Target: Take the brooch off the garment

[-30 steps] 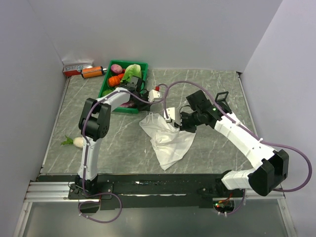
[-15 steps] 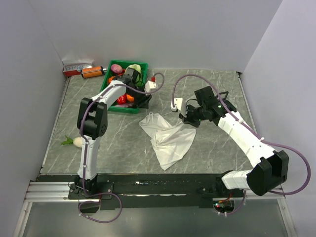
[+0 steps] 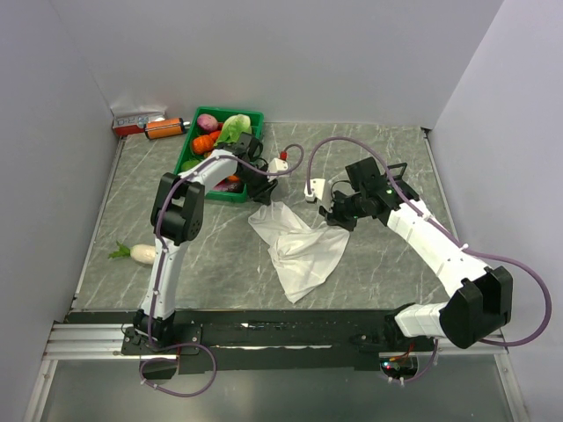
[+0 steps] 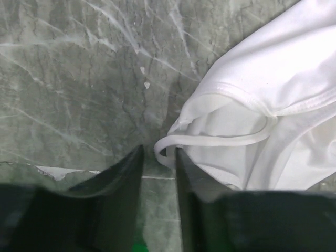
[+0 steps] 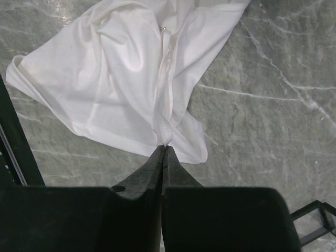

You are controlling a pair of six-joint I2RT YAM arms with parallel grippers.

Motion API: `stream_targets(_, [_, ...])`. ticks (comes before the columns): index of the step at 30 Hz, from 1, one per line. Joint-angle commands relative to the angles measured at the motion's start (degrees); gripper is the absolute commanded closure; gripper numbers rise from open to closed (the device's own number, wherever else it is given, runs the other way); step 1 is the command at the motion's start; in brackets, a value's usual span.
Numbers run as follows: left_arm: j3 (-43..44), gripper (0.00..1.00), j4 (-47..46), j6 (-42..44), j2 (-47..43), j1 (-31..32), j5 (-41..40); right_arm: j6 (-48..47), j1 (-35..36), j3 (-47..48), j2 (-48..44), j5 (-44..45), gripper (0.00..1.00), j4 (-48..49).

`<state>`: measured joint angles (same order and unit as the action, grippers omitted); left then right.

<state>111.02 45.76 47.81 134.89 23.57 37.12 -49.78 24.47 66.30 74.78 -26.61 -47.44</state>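
Note:
The white garment (image 3: 299, 251) lies crumpled in the middle of the table. My right gripper (image 3: 334, 218) is shut and empty above its right edge; the right wrist view shows the fingertips (image 5: 165, 148) above the cloth (image 5: 121, 84). A tiny dark speck (image 5: 164, 28) near the far end of the centre seam may be the brooch. My left gripper (image 3: 262, 193) is at the garment's upper-left corner, low over the table. In the left wrist view it (image 4: 158, 155) is open by a narrow gap, with a strap loop (image 4: 210, 142) ending between the fingertips.
A green bin (image 3: 186, 158) of toy vegetables stands at the back left, just behind the left gripper. A white radish (image 3: 141, 253) lies at the left edge. An orange bottle (image 3: 164, 128) and a box lie in the back left corner. A small black frame (image 3: 396, 170) stands behind the right arm.
My left gripper has stayed near the garment's upper-left corner. My right gripper moved a little to the right, then held still.

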Motion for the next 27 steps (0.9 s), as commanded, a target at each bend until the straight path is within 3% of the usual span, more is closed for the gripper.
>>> stream_targets(1, [1.5, 0.70, 2.0, 0.4, 0.6, 0.4, -0.3, 0.4, -0.7, -0.3, -1.5, -1.1, 0.99, 2.0])
stream_targets(5, [1.4, 0.97, 3.1, 1.2, 0.2, 0.4, 0.1, 1.4, -0.7, -0.9, -1.6, -0.9, 0.99, 3.2])
stream_targets(6, [1.3, 0.99, 3.5, 1.3, -0.1, 0.4, 0.4, 1.5, -0.8, -0.9, -1.7, -0.9, 0.99, 3.4])
stream_targets(20, [4.9, 0.99, 4.5, -7.0, -9.7, -2.6, 7.8, 4.9, -4.7, 2.0, -0.7, 1.6, 1.00, 6.3])
stream_targets(25, [3.4, 0.99, -4.6, -17.0, -18.8, -5.5, 6.5, 9.9, -12.8, 9.2, 1.0, 1.6, 1.00, 9.4])
stream_targets(27, [6.9, 0.99, -6.4, -20.6, -20.9, -7.5, 8.0, 11.3, -15.1, 12.2, 2.4, 1.6, 1.00, 10.7])
